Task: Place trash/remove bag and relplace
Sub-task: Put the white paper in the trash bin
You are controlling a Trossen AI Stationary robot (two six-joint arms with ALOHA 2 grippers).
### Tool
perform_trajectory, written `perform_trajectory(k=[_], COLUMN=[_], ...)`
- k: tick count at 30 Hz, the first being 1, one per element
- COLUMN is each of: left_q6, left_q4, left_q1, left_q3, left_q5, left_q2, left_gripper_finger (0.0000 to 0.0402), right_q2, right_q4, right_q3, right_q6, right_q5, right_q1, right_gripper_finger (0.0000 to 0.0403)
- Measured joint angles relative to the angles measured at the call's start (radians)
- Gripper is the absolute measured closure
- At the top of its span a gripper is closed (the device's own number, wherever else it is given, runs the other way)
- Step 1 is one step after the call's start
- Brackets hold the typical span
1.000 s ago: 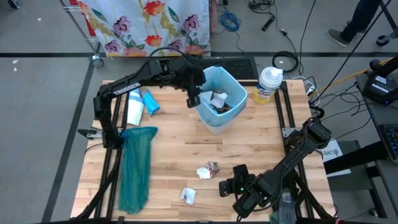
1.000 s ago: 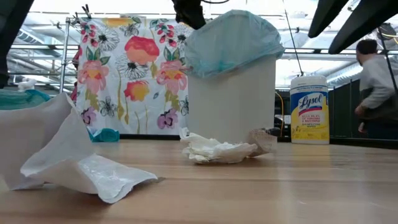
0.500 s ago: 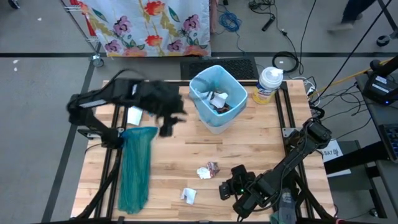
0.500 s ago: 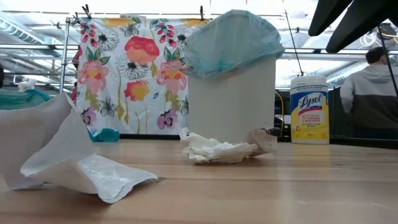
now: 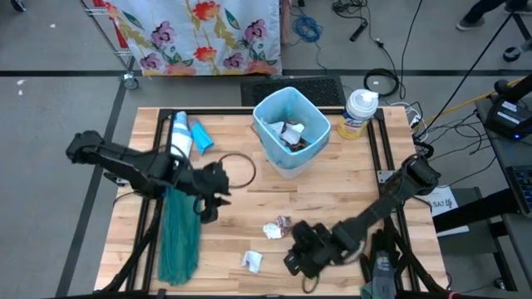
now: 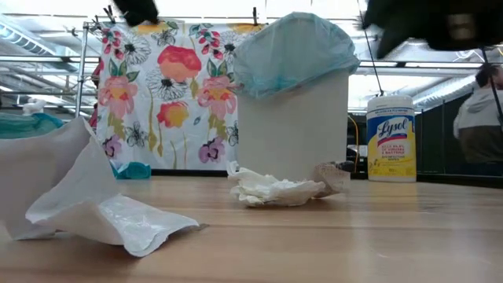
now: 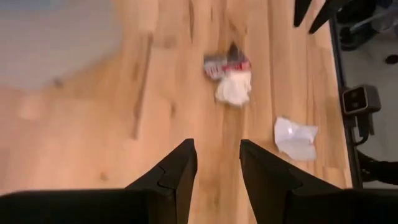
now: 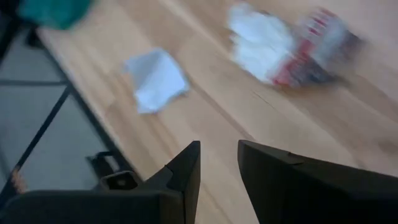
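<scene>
I see both empty: left end effector (image 5: 208, 208) parted over the worktop (image 5: 332, 199), right end effector (image 5: 293, 259) parted near the trash (image 5: 278, 227).

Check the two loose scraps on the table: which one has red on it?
The crumpled wad nearer the bin: white paper bunched with a red-printed wrapper. The other scrap, by the table's near edge, is plain white and flatter.

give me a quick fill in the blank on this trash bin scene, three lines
1. The white bin is lined with a pale ____ bag.
2. Loose trash lies on the table in ____ separate spots.
3. The wipes canister stands next to the ____.

Missing words: blue; two; bin
</scene>
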Motion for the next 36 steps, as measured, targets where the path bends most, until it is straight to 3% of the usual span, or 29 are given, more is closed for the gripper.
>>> perform_trajectory(k=[4, 8, 16, 26, 36], left_q6=[-0.129, -0.235, -0.397, -0.568, -0.661], left_q4=[0.092, 0.151, 0.336, 0.377, 0.293], left_q1=[-0.062, -0.122, -0.236, -0.331, -0.401], left_q3=[-0.149, -0.252, -0.353, -0.292, -0.017], left_q5=[-0.043, -0.086, -0.103, -0.12, -0.145], left_q2=[-0.048, -0.066, -0.061, 0.091, 0.4], left_gripper_finger=[0.0274, 0.0274, 0.0274, 0.0274, 0.0288], right_q2=[0.0, 0.0, 0.0, 0.0, 0.0], right_q4=[0.093, 0.097, 0.003, -0.087, -0.124], right_q3=[0.0, 0.0, 0.0, 0.0, 0.0], right_q6=[-0.204, -0.311, -0.371, -0.329, -0.32], right_q5=[-0.107, -0.195, -0.211, -0.147, -0.106], right_q1=[-0.079, -0.137, -0.163, -0.162, -0.158], right_gripper_finger=[0.0305, 0.0305, 0.0305, 0.0305, 0.0305])
